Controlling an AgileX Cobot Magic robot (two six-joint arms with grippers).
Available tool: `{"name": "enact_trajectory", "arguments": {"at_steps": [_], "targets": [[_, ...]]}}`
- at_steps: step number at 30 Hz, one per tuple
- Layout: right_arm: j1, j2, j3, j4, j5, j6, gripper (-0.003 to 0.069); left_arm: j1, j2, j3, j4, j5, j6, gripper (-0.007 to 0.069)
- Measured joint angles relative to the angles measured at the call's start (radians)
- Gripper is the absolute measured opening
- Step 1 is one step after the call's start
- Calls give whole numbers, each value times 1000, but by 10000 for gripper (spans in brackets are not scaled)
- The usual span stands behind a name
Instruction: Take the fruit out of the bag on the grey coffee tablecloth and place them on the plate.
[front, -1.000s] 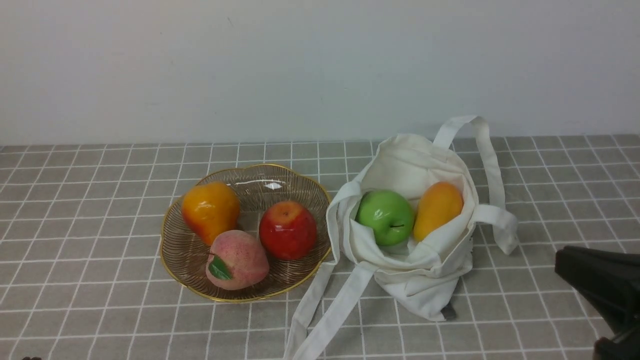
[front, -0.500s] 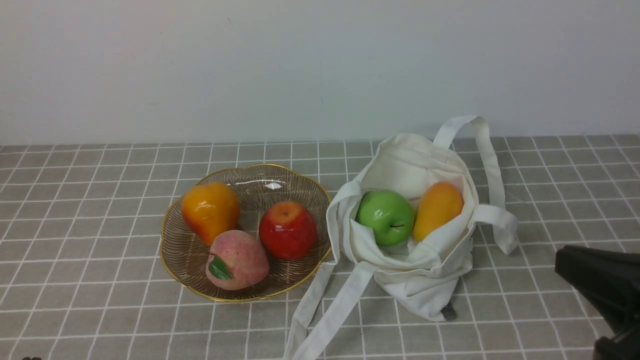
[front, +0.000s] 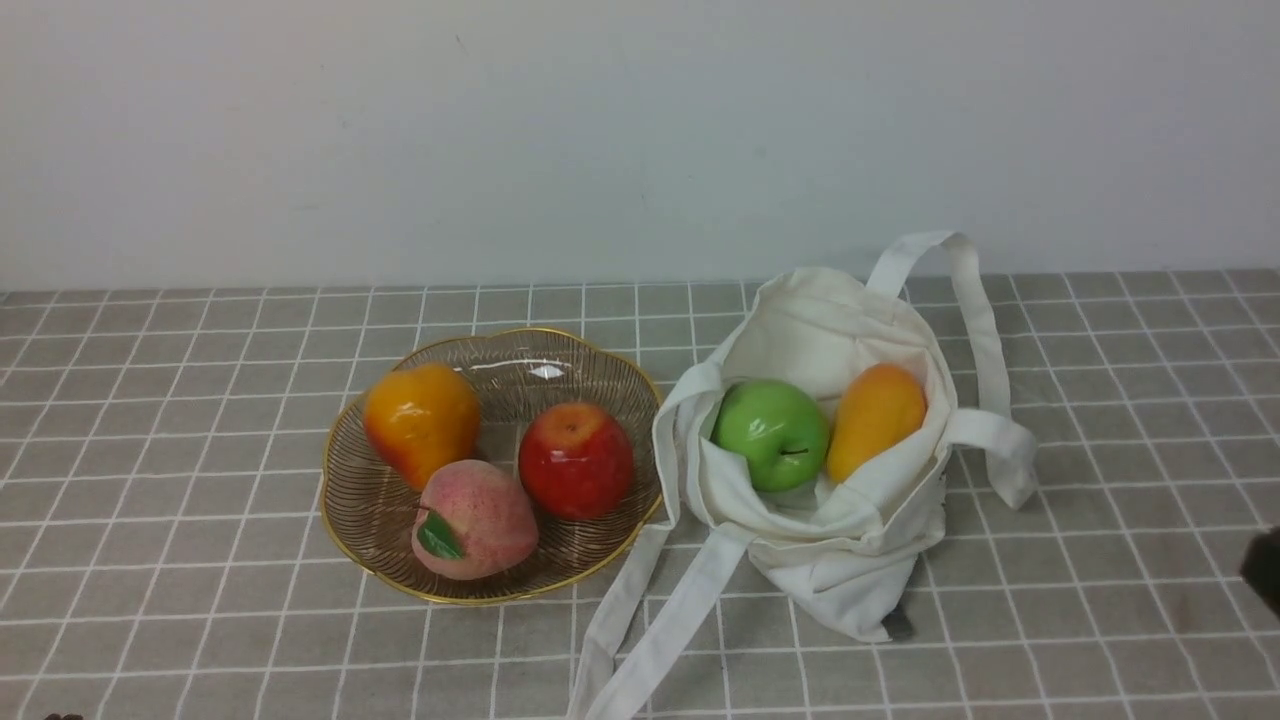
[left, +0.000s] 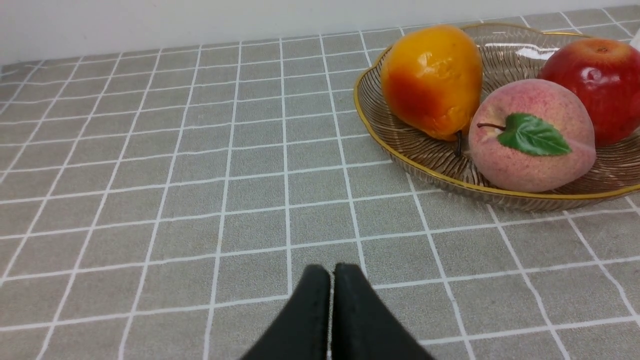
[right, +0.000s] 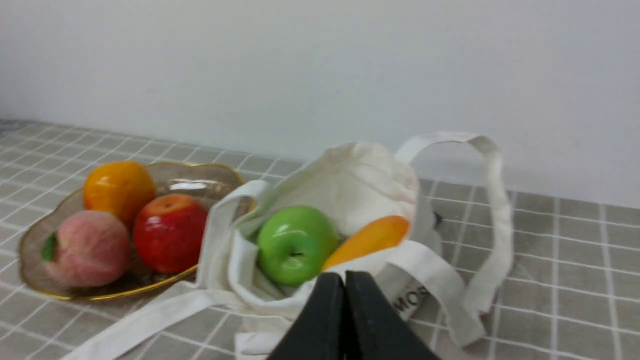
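The off-white bag (front: 840, 540) lies open on the grey checked tablecloth (front: 200, 600). A green apple (front: 772, 433) and a yellow-orange mango (front: 877, 418) sit inside it. The red apple (front: 575, 460) lies in the glass plate (front: 380, 520) to its left. My right gripper (right: 344, 280) is shut and empty, near the bag's front right; in the front view only a dark blur (front: 1265, 570) shows at the right edge. My left gripper (left: 332, 272) is shut and empty, low over the cloth, front left of the plate (left: 400, 145).
An orange pear (front: 420, 420) and a pink peach (front: 474, 520) also lie in the plate. The bag's long straps (front: 640, 630) trail toward the front edge; another strap (front: 975, 300) loops up at the back right. A white wall stands behind.
My right arm has pulled back to the right; its large black shape at the lower right of the front view is now only a small blur at the edge. Fruit and bag have not moved.
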Motion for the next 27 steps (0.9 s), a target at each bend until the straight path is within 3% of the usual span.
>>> {"name": "enact_trajectory", "arguments": {"at_steps": [2, 9, 27], "targets": [[-86, -104, 77, -3, 5, 5, -14, 0, 0, 0, 0, 0, 0, -8], [-234, -277, 206, -5, 12, 19, -14, 0, 0, 0, 0, 0, 0, -8], [-254, -287, 252, -128, 90, 134, -14, 0, 0, 0, 0, 0, 0, -8]]}}
